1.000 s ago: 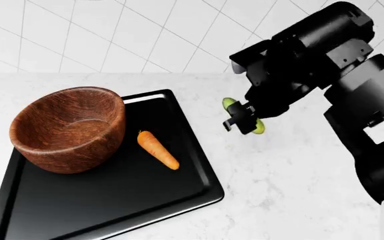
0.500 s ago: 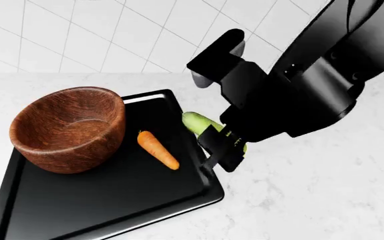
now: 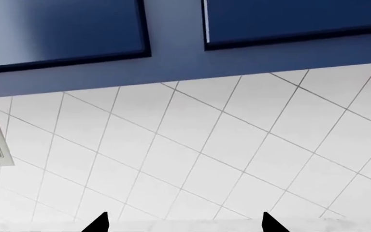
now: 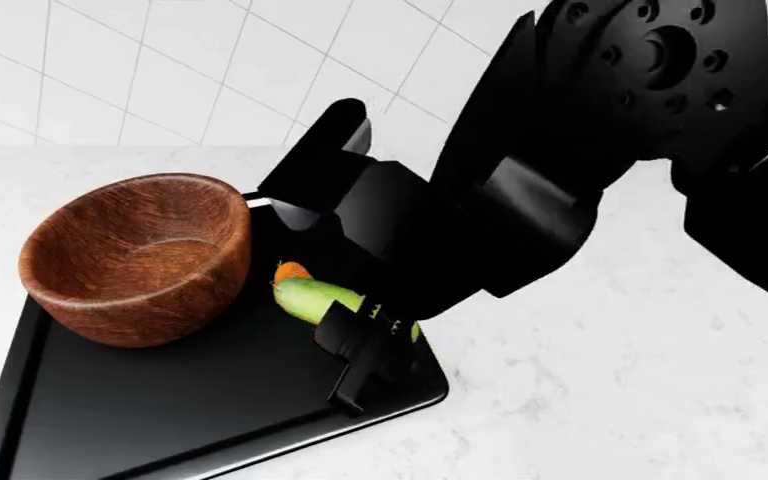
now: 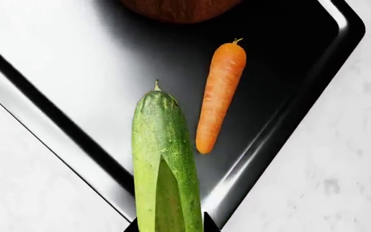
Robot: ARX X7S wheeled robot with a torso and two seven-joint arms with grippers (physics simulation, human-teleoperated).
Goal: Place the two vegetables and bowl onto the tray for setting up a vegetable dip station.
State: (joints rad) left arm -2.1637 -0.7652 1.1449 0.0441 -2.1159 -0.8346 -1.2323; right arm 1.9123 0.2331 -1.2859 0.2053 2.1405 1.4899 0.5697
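Left end effector (image 3: 182, 226): only two dark fingertips show at the edge of the left wrist view, spread apart with nothing between them, facing a white tiled wall (image 3: 224, 145) under blue cabinets (image 3: 63, 29). It does not appear in the head view.

Bowl (image 4: 137, 255): upright on the left, far part of the tray (image 4: 157, 410), empty inside as far as visible.

Tray: lies on the white marbled desk (image 4: 598, 400), turned at an angle to the desk edge, near-left portion bare.

Carrot (image 5: 221, 94): lies flat on the tray just right of the bowl, apart from it. In the head view only its orange tip (image 4: 291, 271) shows behind the cucumber.

Cucumber (image 4: 317, 298): clamped at one end by the right end effector (image 4: 364, 350), free end with stem pointing toward the bowl. In the right wrist view the cucumber (image 5: 163, 159) sits over the tray's right part, alongside the carrot and roughly parallel to it. Cannot tell whether it touches the tray.

Right arm (image 4: 558, 160): large, dark, reaching in from the upper right across the tray's right edge.
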